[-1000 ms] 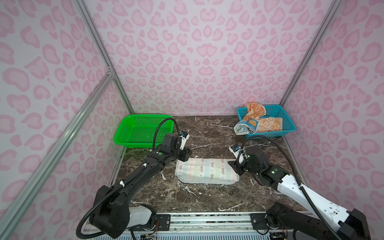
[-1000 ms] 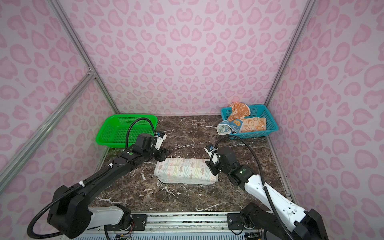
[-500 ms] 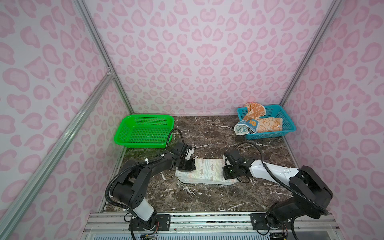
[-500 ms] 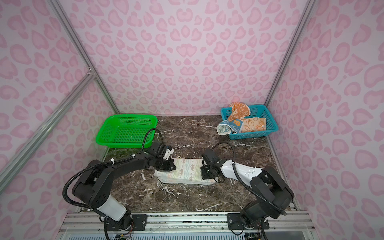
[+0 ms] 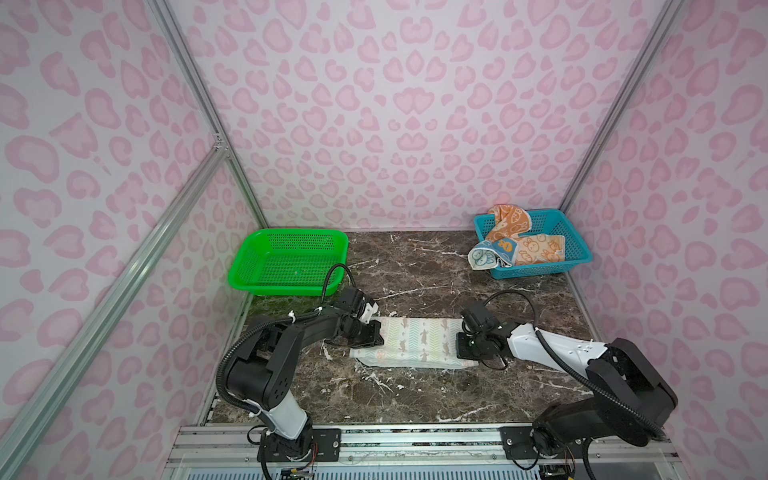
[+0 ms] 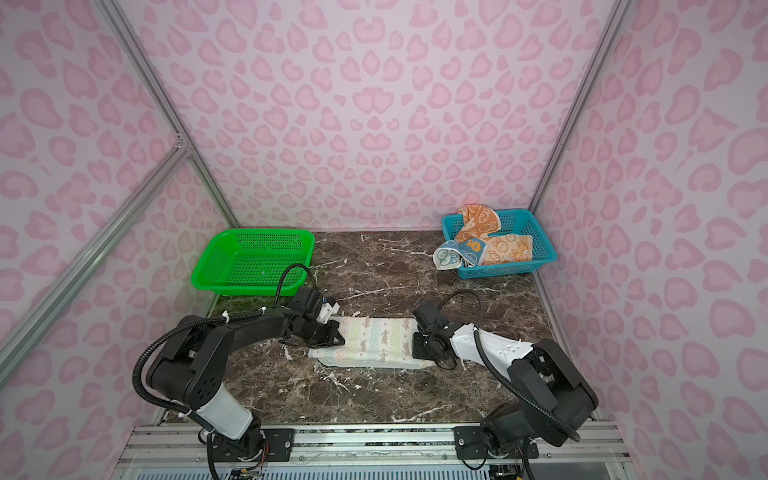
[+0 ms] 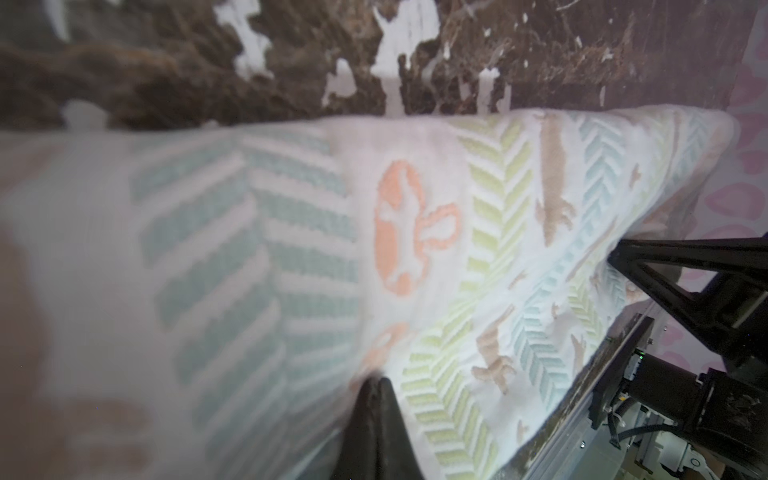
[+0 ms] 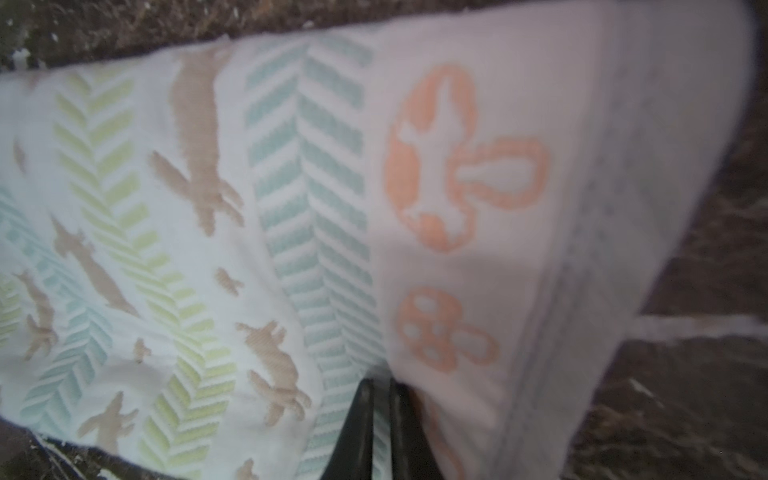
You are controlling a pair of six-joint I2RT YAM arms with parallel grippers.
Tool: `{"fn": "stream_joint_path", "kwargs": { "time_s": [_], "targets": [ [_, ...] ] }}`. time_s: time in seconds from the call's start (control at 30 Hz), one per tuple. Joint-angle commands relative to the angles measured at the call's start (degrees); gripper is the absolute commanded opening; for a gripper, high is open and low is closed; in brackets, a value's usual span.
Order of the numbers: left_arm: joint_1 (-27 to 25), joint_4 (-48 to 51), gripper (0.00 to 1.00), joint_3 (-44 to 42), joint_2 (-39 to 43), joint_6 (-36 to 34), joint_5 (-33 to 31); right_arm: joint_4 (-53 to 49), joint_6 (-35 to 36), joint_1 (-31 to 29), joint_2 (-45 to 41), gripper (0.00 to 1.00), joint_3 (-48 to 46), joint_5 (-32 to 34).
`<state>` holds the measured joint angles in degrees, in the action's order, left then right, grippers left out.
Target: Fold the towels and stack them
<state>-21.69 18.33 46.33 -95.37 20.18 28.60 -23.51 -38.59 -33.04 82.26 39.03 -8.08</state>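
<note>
In both top views a green basket (image 5: 286, 266) sits left of centre, and just below it the left gripper (image 5: 375, 334) has its jaws pinched tight on the left end of the white towel (image 5: 419, 340), which lies as a folded strip mid-frame on the marble table (image 5: 415, 395). The right gripper (image 5: 459, 347) nips the towel's right end, jaws almost together. Right of centre, a blue basket (image 5: 536, 272) holds the crumpled orange towel (image 5: 540, 249) and blue towel (image 5: 484, 257).

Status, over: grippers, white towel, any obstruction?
Left gripper, right gripper shut on white towel, opposite ends. Towel on table. Nothing in the way; green basket, blue basket far back.
</note>
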Motion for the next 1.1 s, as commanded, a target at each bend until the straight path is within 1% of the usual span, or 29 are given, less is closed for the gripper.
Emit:
{"fn": "stream_joint_path", "kwargs": {
  "time_s": [0.0, 0.1, 0.2, 0.33, 0.43, 0.5, 0.6, 0.67, 0.73, 0.83, 0.9, 1.0, 1.07],
  "targets": [
    [0.4, 8.4, 0.03, 0.6, -0.4, -2.0, -11.9, -8.4, 0.3, 1.6, -0.4, 0.13, -0.9, 5.9],
    [0.4, 6.8, 0.03, 0.9, -1.6, -1.1, -11.6, -7.9, 1.6, 3.4, 0.0, 0.13, -1.1, 4.8],
    [0.4, 4.4, 0.03, 2.6, -4.3, 0.1, -10.5, -7.7, 2.9, 5.1, 2.4, 0.13, 0.0, 5.2],
    [0.4, 2.4, 0.03, 6.6, -6.6, 1.1, -9.9, -7.1, 5.4, 6.8, 5.1, 0.12, 3.5, 6.1],
    [0.4, 2.7, 0.03, 9.8, -6.5, 1.0, -9.6, -7.6, 8.2, 7.5, 5.6, 0.12, 7.1, 6.3],
    [0.4, 3.7, 0.03, 11.7, -5.8, 0.0, -9.0, -8.0, 10.6, 7.4, 5.1, 0.12, 9.2, 5.2],
    [0.4, 5.4, 0.04, 13.4, -3.4, -1.8, -8.6, -8.3, 13.5, 6.6, 3.2, 0.13, 10.8, 2.1],
    [0.4, 6.4, 0.06, 13.9, -1.2, -2.4, -8.3, -8.4, 15.0, 4.9, 1.9, 0.13, 11.5, 0.4],
    [0.4, 6.8, 0.06, 13.7, 0.9, -2.6, -6.2, -7.7, 15.7, 2.7, 1.5, 0.13, 12.3, -2.5],
    [0.2, 6.3, 0.07, 11.9, 3.1, -2.0, -0.5, -4.1, 14.1, -1.1, 2.9, 0.12, 13.2, -6.6],
    [-0.4, 4.9, 0.06, 9.6, 3.5, -0.6, 2.9, 0.9, 11.3, -3.4, 4.9, 0.1, 13.0, -10.0],
    [-1.3, -0.5, 0.05, 5.0, 3.3, 3.1, 5.9, 8.6, 6.7, -6.2, 8.8, 0.06, 13.0, -13.3],
    [-1.3, -2.4, 0.03, 3.0, 2.2, 4.9, 6.4, 11.7, 4.6, -7.8, 11.3, 0.05, 13.7, -14.4]
  ]
}}
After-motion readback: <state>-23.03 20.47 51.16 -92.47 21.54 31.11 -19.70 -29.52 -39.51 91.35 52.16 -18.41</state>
